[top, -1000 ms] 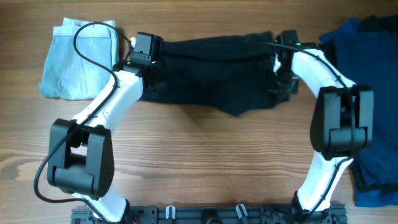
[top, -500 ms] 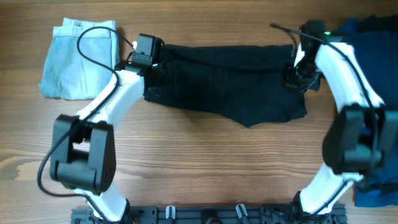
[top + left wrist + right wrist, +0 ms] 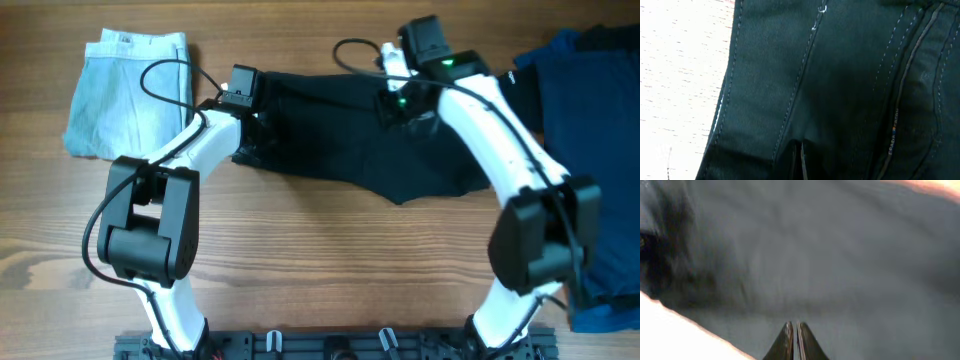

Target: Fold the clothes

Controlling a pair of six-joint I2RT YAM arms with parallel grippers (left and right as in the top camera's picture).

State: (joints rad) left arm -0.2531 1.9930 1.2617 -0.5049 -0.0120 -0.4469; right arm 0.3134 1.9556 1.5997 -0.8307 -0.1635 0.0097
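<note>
Black garment [image 3: 340,150] lies spread flat across the far centre of the counter [image 3: 300,270], long side running left-right. Near edge dips to a blunt point right of centre. Left end is bunched and wrinkled. Left wrist view shows stitched seams and a small label [image 3: 892,137] on one seam; the text is too small to read.

Left tool [image 3: 799,162] is at the garment's left end, fingers pressed together, tips down on the cloth. Can't tell if any fabric is pinched between them.

Right tool [image 3: 794,342] is over the far middle of the garment, fingers closed with nothing visibly between them; that view is blurred.

Right arm [image 3: 490,120] crosses over the garment's right part and hides it from overhead.

Around it:
- Folded light-blue garment [image 3: 125,95] at far left, apart from the black one, with a black cable [image 3: 165,72] looping over it.
- Dark blue pile [image 3: 590,110] along the right edge, just beside the garment's right end.
</note>
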